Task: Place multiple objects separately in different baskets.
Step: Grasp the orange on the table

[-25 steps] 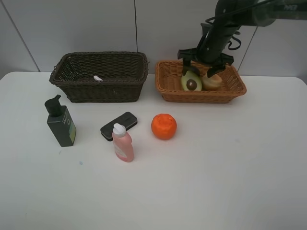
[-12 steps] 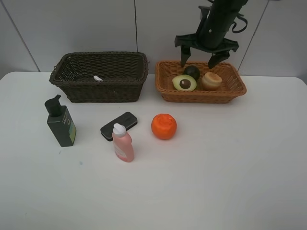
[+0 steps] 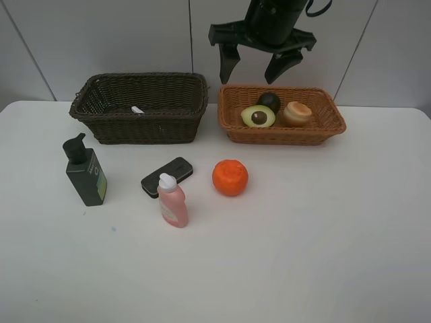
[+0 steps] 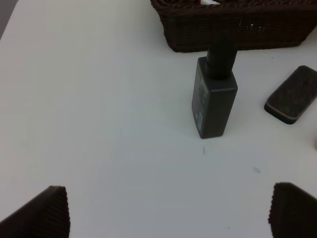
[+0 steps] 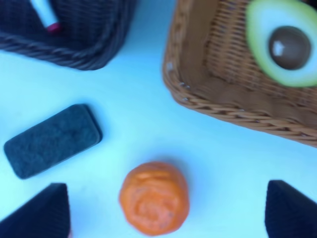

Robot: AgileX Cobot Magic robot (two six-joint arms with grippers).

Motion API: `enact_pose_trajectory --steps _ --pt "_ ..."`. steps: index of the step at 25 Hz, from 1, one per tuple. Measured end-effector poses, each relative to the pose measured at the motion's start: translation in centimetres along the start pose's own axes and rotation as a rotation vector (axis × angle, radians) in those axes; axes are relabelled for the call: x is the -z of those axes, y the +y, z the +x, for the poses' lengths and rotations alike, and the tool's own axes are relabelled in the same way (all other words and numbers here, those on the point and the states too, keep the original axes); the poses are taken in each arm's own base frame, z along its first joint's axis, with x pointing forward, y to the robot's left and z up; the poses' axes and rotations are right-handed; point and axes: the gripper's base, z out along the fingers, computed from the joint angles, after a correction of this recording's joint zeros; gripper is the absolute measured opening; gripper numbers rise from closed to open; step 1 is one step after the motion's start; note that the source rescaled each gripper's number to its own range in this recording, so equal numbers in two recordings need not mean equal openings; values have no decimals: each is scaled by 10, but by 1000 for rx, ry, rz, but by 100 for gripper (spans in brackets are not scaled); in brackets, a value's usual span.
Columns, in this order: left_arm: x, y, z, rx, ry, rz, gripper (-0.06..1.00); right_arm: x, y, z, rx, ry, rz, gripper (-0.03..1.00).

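The right gripper (image 3: 250, 73) hangs in the air above the left end of the light orange-tan basket (image 3: 331, 128), its two dark fingers (image 3: 227, 64) spread wide with nothing between them. Its wrist camera looks down past the fingertips at the orange (image 5: 154, 198), the black flat device (image 5: 52, 140) and the near corners of both baskets. Under it, inside the light basket, lie the halved avocado (image 3: 258, 116) with its cut face and pit turned up, the dark mangosteen (image 3: 270, 101) just behind it, and the tan round fruit (image 3: 297, 113) to their right. The orange sits on the white table (image 3: 316, 242) in front of that basket, apart from it. To the orange's left lies the black flat device, and the pink white-capped bottle (image 3: 173, 202) stands upright just in front of the device, close to its near edge. The dark brown basket (image 3: 138, 128) stands beside the light one, on its left, with a narrow gap between them; the white pink-tipped marker (image 3: 137, 110) lies inside it. The dark green pump bottle (image 3: 85, 172) stands upright in front of the dark basket's left end. The left gripper (image 4: 166, 213) shows only in its own wrist view: jaws wide apart, empty, high over bare table, with the pump bottle ahead of it.
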Motion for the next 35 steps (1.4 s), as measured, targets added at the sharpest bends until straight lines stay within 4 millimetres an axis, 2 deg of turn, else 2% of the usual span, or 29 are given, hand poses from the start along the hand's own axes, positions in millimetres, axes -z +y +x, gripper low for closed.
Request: enact_pose_trajectory --steps 5,8,15,20,25,32,35 --pt "0 0 0 0 0 0 100 4 37 11 99 -5 -9 99" --pt "0 0 0 0 0 0 100 -3 52 25 146 31 -10 99" --pt "0 0 0 0 0 0 100 -46 45 71 204 248 53 99" --pt "0 0 0 0 0 0 100 -65 38 92 241 344 82 99" --pt "0 0 0 0 0 0 100 -81 35 101 278 311 78 99" --pt "0 0 0 0 0 0 100 -92 34 94 324 183 84 99" --pt "0 0 0 0 0 0 100 -103 34 94 337 179 88 99"
